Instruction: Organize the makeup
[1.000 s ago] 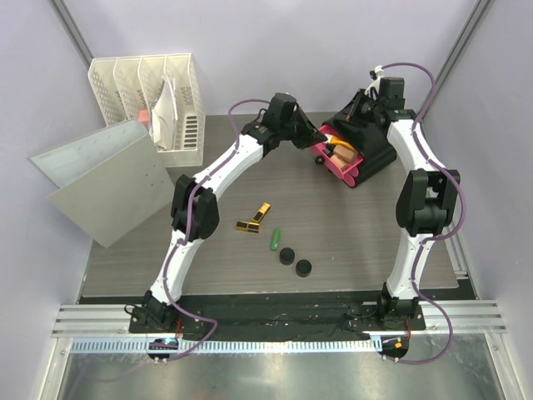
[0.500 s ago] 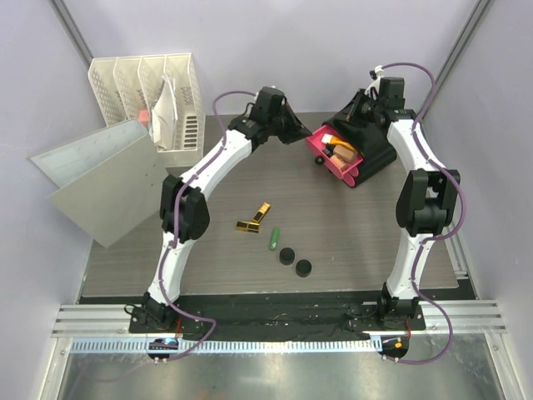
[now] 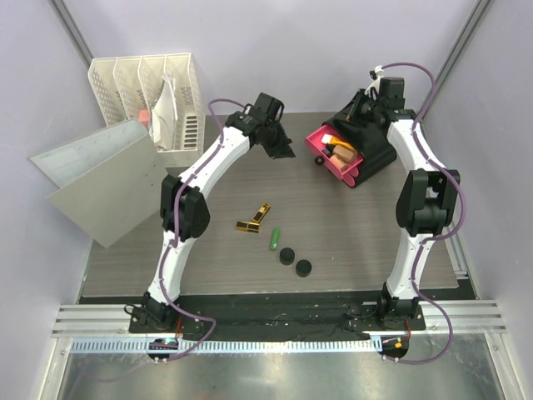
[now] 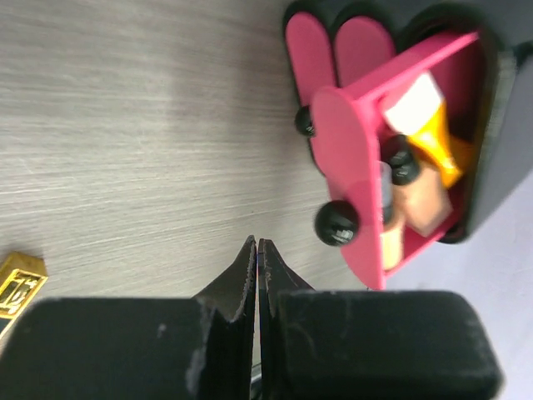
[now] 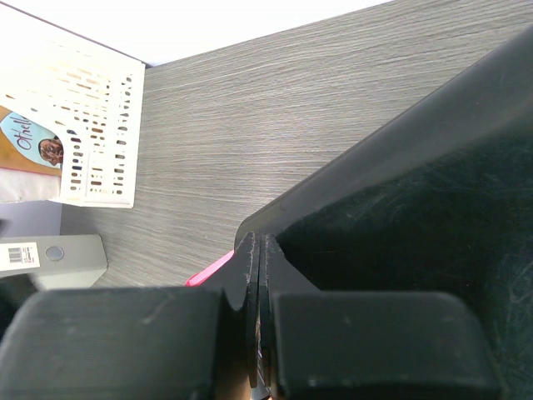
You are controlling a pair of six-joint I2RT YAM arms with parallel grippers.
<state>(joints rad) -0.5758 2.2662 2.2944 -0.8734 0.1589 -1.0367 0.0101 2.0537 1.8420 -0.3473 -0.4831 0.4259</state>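
Note:
The black organizer box [image 3: 373, 143] stands at the back right with one pink drawer [image 3: 331, 155] pulled open. In the left wrist view the drawer [image 4: 346, 142] holds the orange tube with white cap [image 4: 435, 137] and beige foundation bottles [image 4: 420, 204]. Two gold-black lipsticks [image 3: 261, 212] [image 3: 246, 226], the green stick [image 3: 274, 239] and two black discs [image 3: 287, 256] [image 3: 304, 267] lie on the table's middle. My left gripper [image 3: 284, 152] is shut and empty, left of the drawer; its tips [image 4: 256, 243] hover over bare table. My right gripper [image 3: 360, 117] is shut against the organizer's top [image 5: 416, 208].
A white mesh file rack [image 3: 154, 100] with papers stands at the back left, a grey binder [image 3: 104, 179] leaning beside it. One lipstick's end shows in the left wrist view [image 4: 17, 283]. The drawer's black knob [image 4: 336, 223] sticks out toward my left gripper.
My left gripper has drawn back from the pink drawer to the left and turned downward. The right arm has not moved.

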